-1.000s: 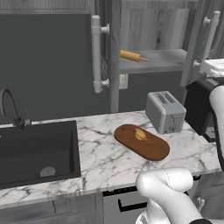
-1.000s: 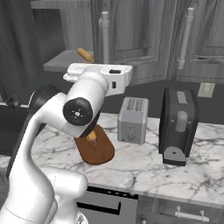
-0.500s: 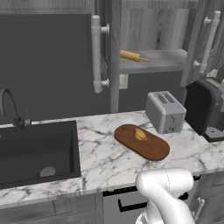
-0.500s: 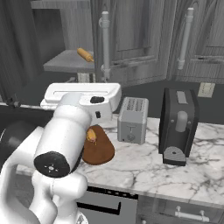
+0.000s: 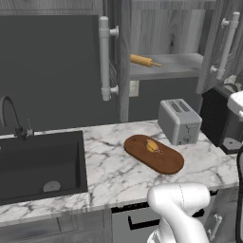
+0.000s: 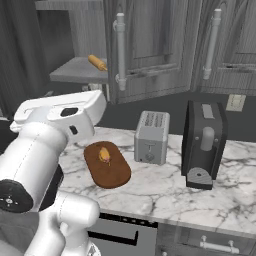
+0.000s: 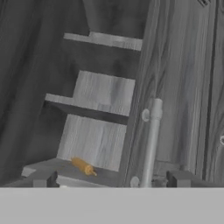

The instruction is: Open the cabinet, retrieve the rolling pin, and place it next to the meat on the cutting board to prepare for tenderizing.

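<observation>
My gripper [image 7: 109, 180] has its jaws wide apart, nothing between them; I see the two dark tips at 6 o'clock in the hand view, one left, one right. Hand camera looks into the open cabinet [image 7: 105, 92]: stacked grey shelves, and the rolling pin [image 7: 83, 166] lying on the lowest shelf at about 7 o'clock, just above the left tip. A pale bar handle [image 7: 151, 140] on the door edge runs up from between the tips toward 1 o'clock.

Left base view: rolling pin [image 5: 144, 60] sits on the cabinet shelf at 12 o'clock, door swung open with its handle [image 5: 105, 58] to the left. Below on the marble surface [image 5: 114, 166], the cutting board [image 5: 153, 154] lies diagonal with the meat [image 5: 151, 145] on its upper-left half. Toaster [image 5: 179, 121] just beside the board at 2 o'clock, dark coffee machine [image 5: 219, 116] further right, sink [image 5: 40, 163] at 9 o'clock.

Right base view: rolling pin [image 6: 97, 62] at 11 o'clock on the shelf, board [image 6: 107, 165] and meat [image 6: 104, 155] near centre-left, toaster [image 6: 152, 137] right of them.
</observation>
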Robot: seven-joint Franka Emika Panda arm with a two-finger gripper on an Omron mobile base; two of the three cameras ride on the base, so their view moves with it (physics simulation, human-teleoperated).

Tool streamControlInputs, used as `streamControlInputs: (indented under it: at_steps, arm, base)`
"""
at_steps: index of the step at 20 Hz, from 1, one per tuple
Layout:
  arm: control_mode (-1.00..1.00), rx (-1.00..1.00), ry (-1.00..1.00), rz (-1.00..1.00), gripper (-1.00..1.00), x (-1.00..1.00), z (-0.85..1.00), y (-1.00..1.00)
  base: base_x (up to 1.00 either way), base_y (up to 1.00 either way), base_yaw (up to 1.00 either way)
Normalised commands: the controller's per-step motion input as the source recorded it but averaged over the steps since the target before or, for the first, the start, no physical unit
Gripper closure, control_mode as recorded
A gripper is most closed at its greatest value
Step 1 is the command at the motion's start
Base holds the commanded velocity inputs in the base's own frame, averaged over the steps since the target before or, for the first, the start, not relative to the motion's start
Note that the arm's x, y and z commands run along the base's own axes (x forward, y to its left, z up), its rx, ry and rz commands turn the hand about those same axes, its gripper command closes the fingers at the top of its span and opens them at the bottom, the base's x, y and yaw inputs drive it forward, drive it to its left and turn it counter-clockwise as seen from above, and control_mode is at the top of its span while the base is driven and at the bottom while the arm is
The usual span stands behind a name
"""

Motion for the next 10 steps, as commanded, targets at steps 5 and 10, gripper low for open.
streamControlInputs:
  at_steps: [5, 10]
  arm:
    - [-1.0, -0.16, 0.02, 0.0, -1.0, 0.03, 0.0, 0.5]
    - [-1.0, -0.15, 0.09, 0.0, -1.0, 0.37, 0.0, 0.41]
  base:
    - [0.0, 0.0, 0.0]
    - [0.0, 0.0, 0.0]
